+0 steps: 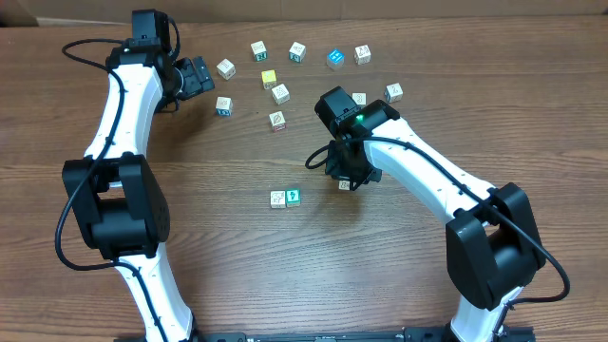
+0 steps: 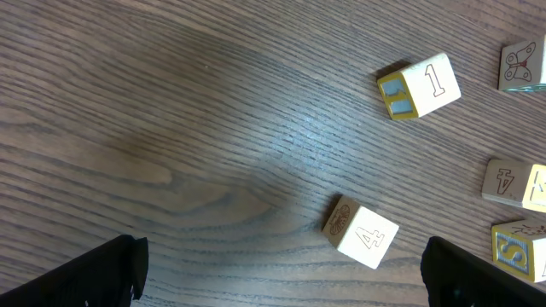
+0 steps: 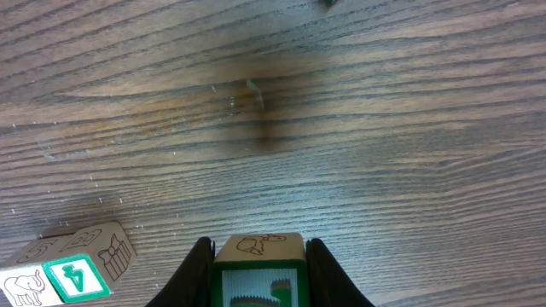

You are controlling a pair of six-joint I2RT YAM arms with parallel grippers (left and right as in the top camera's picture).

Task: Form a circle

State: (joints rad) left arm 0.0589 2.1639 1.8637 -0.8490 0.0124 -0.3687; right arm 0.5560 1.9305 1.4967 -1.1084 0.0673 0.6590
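Several small picture-and-number blocks lie scattered across the far half of the table, among them a blue one [image 1: 334, 59] and a yellow one [image 1: 269, 79]. Two blocks [image 1: 285, 198] sit side by side near the middle. My right gripper [image 1: 347, 177] hovers just right of that pair, shut on a green-faced block [image 3: 260, 280] with a bird drawing on top. The pair [image 3: 64, 266] shows at the lower left of the right wrist view. My left gripper [image 1: 195, 78] is open at the far left, empty, with a "4" block [image 2: 363, 232] and a "1" block [image 2: 422, 85] lying ahead of it.
More blocks sit at the right edge of the left wrist view, one with a butterfly [image 2: 522, 66]. The wooden table [image 1: 218, 266] stretches bare toward the near edge. Both arm bases stand at the front.
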